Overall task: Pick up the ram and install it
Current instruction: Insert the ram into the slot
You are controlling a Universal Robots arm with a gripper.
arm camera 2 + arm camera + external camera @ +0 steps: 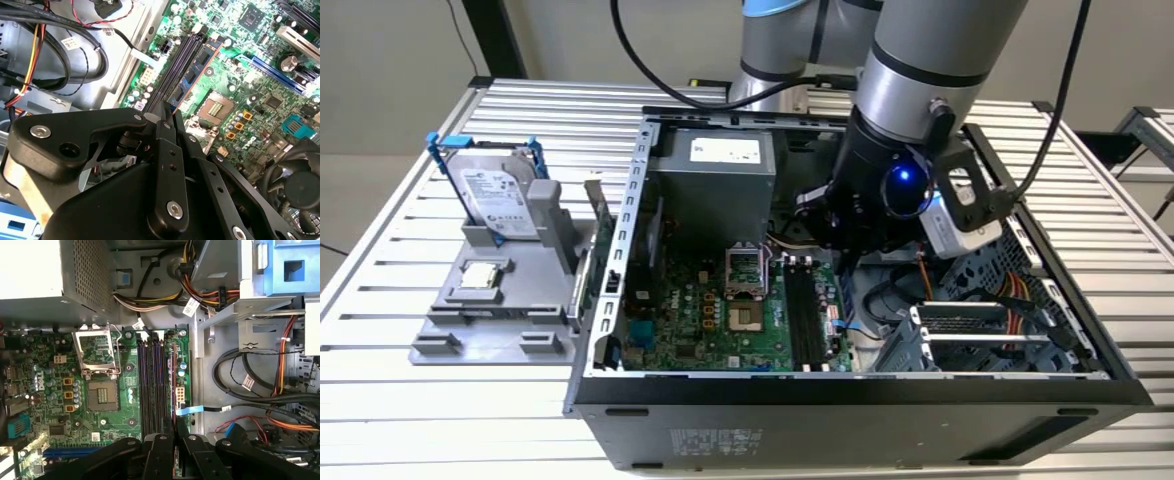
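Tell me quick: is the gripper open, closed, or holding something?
Gripper: closed, holding the ram near its middle, lined up along the black motherboard slots.

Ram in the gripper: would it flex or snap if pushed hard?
Probably stiff: the ram stays straight beside the empty slots while held near its middle by the gripper. Likely light, being a thin board. Its exposed chips suggest it is fragile.

Gripper [175, 440] sits right over the black memory slots [152, 385] on the green motherboard [125, 405], empty CPU socket [102, 395] just beside them.
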